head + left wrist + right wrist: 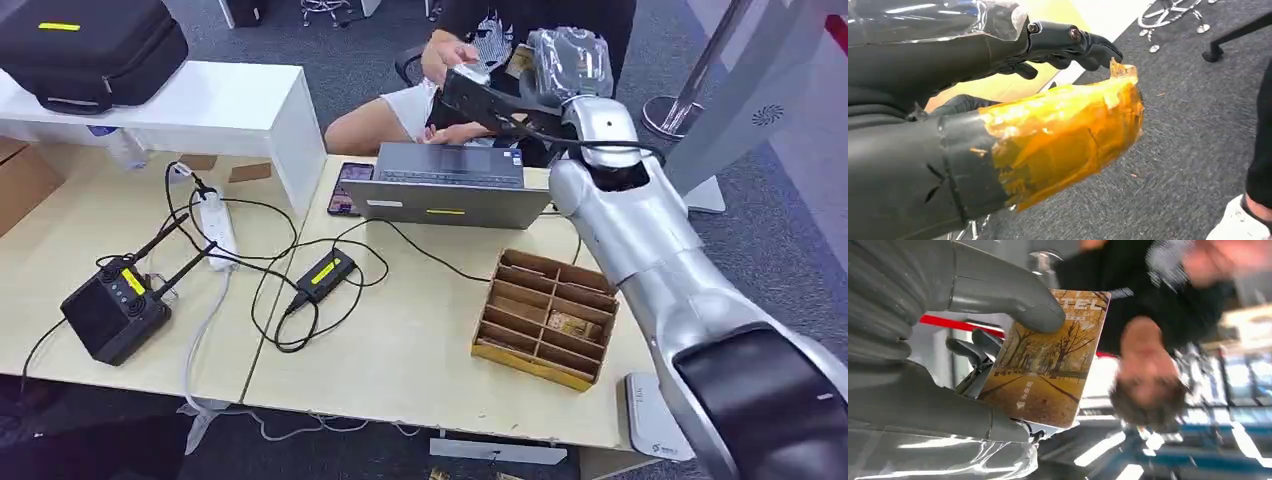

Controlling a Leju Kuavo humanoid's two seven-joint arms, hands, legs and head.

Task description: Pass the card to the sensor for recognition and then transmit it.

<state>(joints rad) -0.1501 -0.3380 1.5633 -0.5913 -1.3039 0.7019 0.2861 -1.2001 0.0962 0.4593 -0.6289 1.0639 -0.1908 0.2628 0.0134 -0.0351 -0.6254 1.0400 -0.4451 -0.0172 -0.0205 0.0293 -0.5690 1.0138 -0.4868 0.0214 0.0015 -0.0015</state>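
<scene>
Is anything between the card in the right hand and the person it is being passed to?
Nothing visible blocks it. The right hand pinches the card with its thumb, raised beyond the laptop, and the person's hand reaches toward it from behind the table.

Silver arm (640,240), grey ribbed cover, dark fingers (1068,40).

Wooden table (420,350) — on it a divided box (545,318), laptop (445,185), phone (348,188), power strip (217,228), black radio (115,305), white shelf (215,110).
</scene>
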